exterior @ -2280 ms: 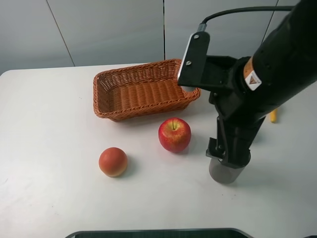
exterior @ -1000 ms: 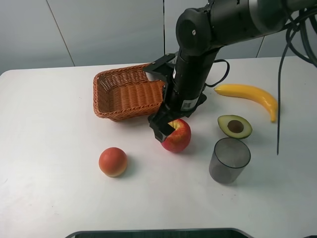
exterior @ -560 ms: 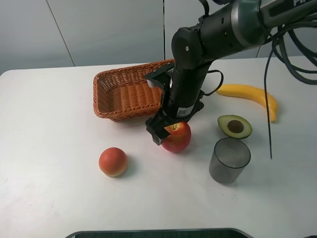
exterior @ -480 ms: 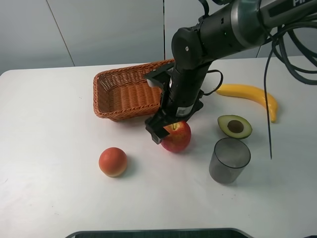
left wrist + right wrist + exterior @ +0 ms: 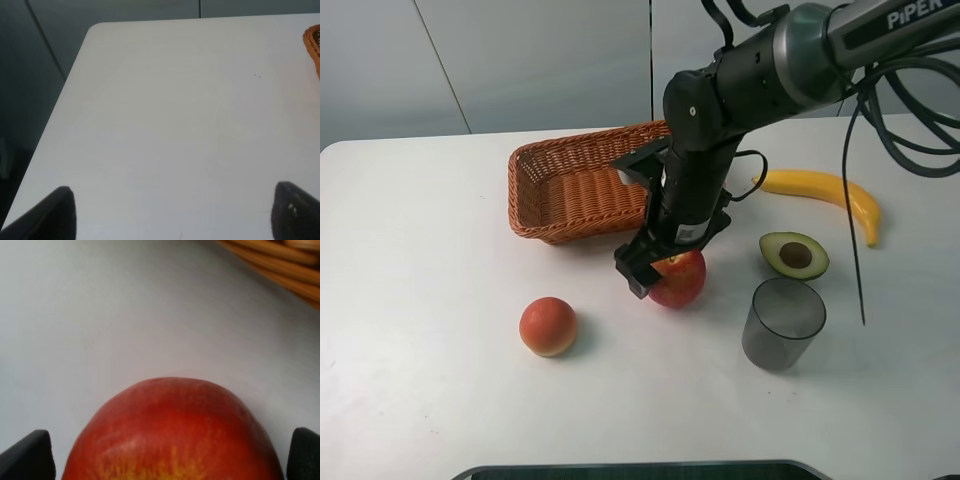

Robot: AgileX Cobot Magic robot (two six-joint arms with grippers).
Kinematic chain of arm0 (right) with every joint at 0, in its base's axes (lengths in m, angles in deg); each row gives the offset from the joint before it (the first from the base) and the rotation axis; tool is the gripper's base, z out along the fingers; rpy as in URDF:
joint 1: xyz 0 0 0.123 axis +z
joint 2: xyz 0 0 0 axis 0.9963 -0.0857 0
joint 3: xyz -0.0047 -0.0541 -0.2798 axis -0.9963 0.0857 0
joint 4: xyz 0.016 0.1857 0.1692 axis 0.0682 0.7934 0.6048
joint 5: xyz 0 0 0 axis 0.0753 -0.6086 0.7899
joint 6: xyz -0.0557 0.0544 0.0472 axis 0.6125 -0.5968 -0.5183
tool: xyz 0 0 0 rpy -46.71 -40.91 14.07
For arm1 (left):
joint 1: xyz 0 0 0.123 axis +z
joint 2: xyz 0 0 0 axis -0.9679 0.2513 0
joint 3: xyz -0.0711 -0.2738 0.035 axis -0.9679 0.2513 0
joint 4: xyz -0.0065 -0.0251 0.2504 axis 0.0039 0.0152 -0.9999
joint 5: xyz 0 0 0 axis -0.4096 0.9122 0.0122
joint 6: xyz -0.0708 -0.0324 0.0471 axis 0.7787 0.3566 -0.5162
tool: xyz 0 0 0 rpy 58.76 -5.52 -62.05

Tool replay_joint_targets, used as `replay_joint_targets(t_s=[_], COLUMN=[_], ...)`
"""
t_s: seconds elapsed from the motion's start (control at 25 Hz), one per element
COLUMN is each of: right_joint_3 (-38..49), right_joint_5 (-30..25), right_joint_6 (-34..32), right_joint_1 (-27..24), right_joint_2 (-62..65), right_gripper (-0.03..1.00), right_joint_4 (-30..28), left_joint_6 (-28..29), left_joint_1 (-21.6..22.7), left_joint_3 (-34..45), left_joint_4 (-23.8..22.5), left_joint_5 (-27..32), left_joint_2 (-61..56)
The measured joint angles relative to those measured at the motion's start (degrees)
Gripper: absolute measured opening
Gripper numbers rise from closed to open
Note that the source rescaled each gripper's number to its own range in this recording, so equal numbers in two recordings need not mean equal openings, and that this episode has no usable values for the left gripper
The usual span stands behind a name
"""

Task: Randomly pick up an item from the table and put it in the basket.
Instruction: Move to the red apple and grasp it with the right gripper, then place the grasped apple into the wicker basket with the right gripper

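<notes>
The apple (image 5: 684,282) sat on the table (image 5: 420,260), just in front of the basket (image 5: 523,190), with a smaller orange-red fruit (image 5: 548,326) off to one side and a grey cup (image 5: 782,323) to the other. The right gripper (image 5: 660,260) straddled it from above, jaws spread wide. In the wrist view a thin strip of table showed between each fingertip and the skin, so it gripped nothing. The likeliest trouble was the round fruit rolling: if one finger met it first, or the pads closed above its widest part, it could skid toward the basket wall or pop free on the lift. A low carry could also catch the basket's rim. The right arm reached in from the far right, forearm steep, wrist aimed almost straight down. The left gripper (image 5: 175,215) hung spread apart over bare table, holding nothing.
</notes>
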Motion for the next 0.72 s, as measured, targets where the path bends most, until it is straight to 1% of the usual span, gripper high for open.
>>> replay_joint_targets(t_s=[0.12,0.16,0.24,0.28,0.72], right_joint_3=[0.00,0.00,0.00,0.00,0.00], right_joint_5=[0.00,0.00,0.00,-0.13,-0.98], right_joint_6=[0.00,0.00,-0.14,-0.16,0.62], right_joint_1=[0.00,0.00,0.00,0.00,0.00], right_joint_2=[0.00,0.00,0.00,0.00,0.00], right_gripper=[1.00,0.86,0.00,0.02,0.02], right_joint_4=[0.00,0.00,0.01,0.01,-0.13], left_joint_6=[0.00,0.00,0.00,0.00,0.00], left_joint_1=[0.00,0.00,0.00,0.00,0.00], left_joint_3=[0.00,0.00,0.00,0.00,0.00], left_joint_4=[0.00,0.00,0.00,0.00,0.00], left_joint_5=[0.00,0.00,0.00,0.00,0.00], left_joint_2=[0.00,0.00,0.00,0.00,0.00])
